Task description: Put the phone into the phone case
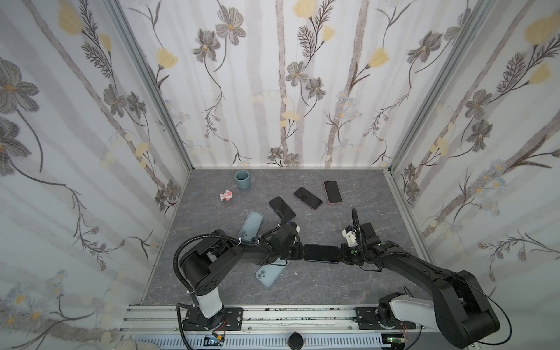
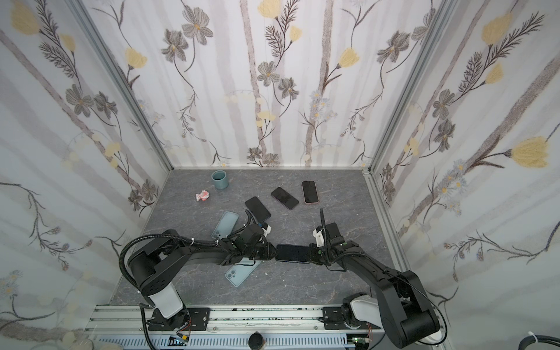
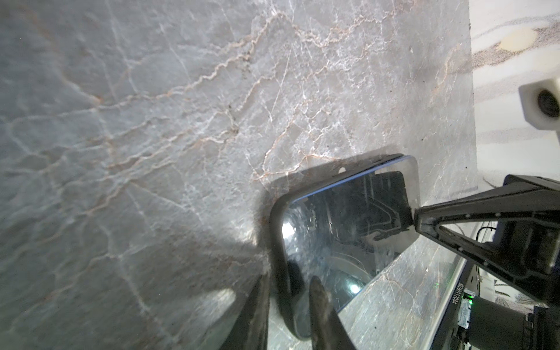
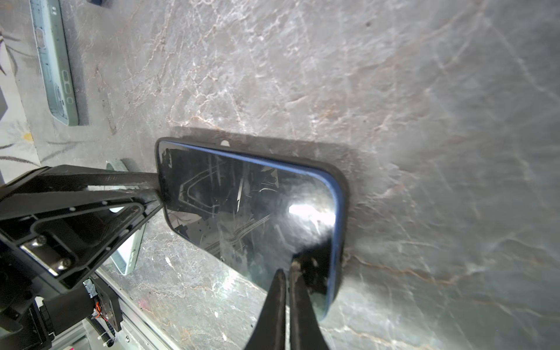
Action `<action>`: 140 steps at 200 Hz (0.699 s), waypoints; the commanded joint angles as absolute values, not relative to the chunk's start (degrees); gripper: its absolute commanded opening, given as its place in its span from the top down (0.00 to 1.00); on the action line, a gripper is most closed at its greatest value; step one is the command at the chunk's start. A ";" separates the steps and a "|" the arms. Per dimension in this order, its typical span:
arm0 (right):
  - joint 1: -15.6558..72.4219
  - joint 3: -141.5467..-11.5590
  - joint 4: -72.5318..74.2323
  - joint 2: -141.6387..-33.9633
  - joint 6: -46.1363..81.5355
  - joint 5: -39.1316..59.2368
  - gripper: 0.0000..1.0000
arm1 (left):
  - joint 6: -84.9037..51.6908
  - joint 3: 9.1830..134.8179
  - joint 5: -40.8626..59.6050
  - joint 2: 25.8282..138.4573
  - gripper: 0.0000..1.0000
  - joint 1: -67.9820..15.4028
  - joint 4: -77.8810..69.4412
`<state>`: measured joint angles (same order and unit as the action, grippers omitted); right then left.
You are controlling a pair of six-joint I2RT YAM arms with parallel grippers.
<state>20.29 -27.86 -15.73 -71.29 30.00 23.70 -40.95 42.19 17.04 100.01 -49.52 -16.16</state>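
Observation:
A black-screened phone [image 1: 321, 254] [image 4: 251, 212] with a blue edge sits inside a dark phone case [image 4: 345, 194] [image 3: 279, 242] between my two arms in both top views. My left gripper [image 1: 302, 253] [image 3: 289, 281] is at its left end. One finger is outside the case rim and the other is over the screen, so it straddles that end, part open. My right gripper [image 1: 338, 254] [image 4: 288, 268] is shut with nothing between its fingers. Its tips rest on the screen near the right end.
Three more dark phones [image 1: 281, 209] [image 1: 307, 198] [image 1: 332, 191] lie towards the back. Two pale blue cases [image 1: 251, 225] [image 1: 269, 274] lie by and partly under the left arm. A blue-grey cup [image 1: 242, 179] and a small pink toy [image 1: 226, 195] stand at the back left. Papered walls enclose three sides.

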 commanded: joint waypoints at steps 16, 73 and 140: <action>21.19 -28.53 -19.08 -71.70 30.80 20.23 0.94 | -41.33 41.74 17.17 100.18 0.74 -49.53 -13.95; 21.03 -29.97 -21.93 -65.08 32.10 12.81 0.81 | -41.05 42.11 16.88 99.88 0.74 -49.48 -13.71; 21.27 -29.27 -19.23 -71.15 31.01 18.36 0.84 | -41.19 42.11 17.02 100.05 0.74 -49.53 -13.70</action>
<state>21.04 -29.56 -20.27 -70.48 31.42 16.84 -40.95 42.15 17.21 99.85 -49.52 -16.01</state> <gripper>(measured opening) 0.170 0.259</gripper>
